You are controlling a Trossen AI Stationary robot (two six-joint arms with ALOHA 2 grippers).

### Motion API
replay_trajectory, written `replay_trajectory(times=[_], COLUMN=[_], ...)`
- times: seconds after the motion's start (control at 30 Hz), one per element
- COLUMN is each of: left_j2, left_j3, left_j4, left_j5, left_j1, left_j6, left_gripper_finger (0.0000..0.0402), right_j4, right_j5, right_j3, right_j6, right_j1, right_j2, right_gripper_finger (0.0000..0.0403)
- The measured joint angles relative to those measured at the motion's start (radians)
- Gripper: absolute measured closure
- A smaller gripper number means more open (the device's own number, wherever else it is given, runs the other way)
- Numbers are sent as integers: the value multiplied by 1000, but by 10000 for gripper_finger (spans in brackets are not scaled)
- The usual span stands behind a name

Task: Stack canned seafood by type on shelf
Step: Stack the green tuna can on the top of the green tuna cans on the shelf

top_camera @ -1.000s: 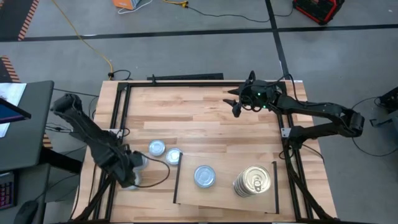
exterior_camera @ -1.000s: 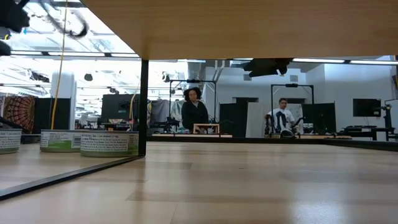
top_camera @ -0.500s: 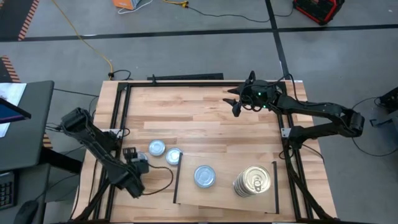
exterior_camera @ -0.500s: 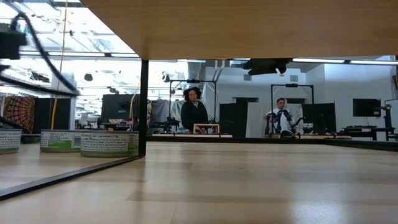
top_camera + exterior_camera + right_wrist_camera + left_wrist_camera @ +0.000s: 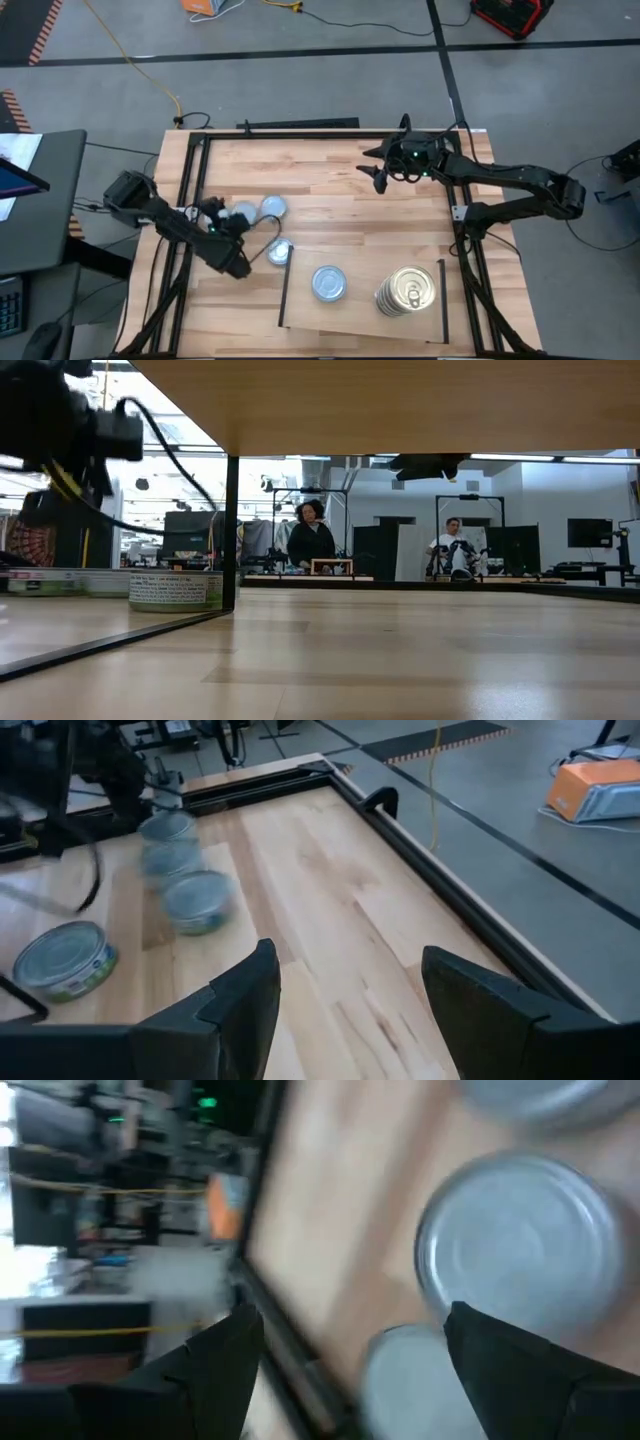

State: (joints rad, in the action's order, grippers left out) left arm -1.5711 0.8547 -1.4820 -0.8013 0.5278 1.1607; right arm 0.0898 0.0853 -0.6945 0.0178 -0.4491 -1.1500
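Note:
Three silvery tins (image 5: 272,207) (image 5: 243,213) lie on the tabletop left of centre. A fourth (image 5: 279,252) sits beside the shelf's (image 5: 360,312) left black strip. On the shelf stand a silvery tin (image 5: 329,283) and a stack of gold-lidded tins (image 5: 405,290). My left gripper (image 5: 212,212) is open, low over the table by the three loose tins. In its wrist view, blurred tins (image 5: 520,1245) fill the space ahead of the gripper (image 5: 352,1315). My right gripper (image 5: 375,172) hangs open and holds nothing at the far right (image 5: 348,955). My left gripper's open fingers stand beside a blurred silvery tin (image 5: 405,1380) that lies low between them. The blur hides whether either finger touches it or the larger tin ahead.
A black metal frame (image 5: 195,170) runs round the tabletop. The left arm's cable (image 5: 262,235) loops over the table near the tins. The far half of the table (image 5: 310,175) is bare wood apart from the loose tins. People sit in the room beyond (image 5: 312,540).
My left gripper has swung from the table's near left corner toward the far edge and the loose tins, turning as it went. Two tins have slid toward the far edge and are still blurred. The tin by the shelf's strip has stayed put.

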Motion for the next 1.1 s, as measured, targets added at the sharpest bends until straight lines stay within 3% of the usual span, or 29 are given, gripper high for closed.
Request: replay_trajectory(times=[0.13, 0.3, 0.43, 0.57, 0.77, 0.97, 1.1], left_j2=[99, 240, 349, 444, 475, 389, 324], left_j3=[47, 47, 26, 23, 23, 23, 23], left_j4=[-50, 62, 144, 255, 534, 753, 801], left_j5=[-12, 60, 30, -6, 52, 191, 319], left_j1=[3, 0, -60, -187, -442, -687, -834], left_j6=[-2, -76, -84, -219, -554, -888, -1009], left_gripper_finger=[102, 102, 102, 113, 141, 162, 170], right_j4=[-3, -2, -4, -1, 30, 17, 17], right_j5=[0, 0, 9, 66, 79, 85, 85], right_j3=[0, 0, 0, 0, -1, 0, 0], right_j6=[-1, -1, -3, -1, 18, -8, -37], right_j1=[6, 5, 6, 1, 14, 9, -25], right_j2=[0, 0, 0, 0, -30, -97, -92], right_gripper_finger=[133, 133, 133, 133, 133, 133, 133])
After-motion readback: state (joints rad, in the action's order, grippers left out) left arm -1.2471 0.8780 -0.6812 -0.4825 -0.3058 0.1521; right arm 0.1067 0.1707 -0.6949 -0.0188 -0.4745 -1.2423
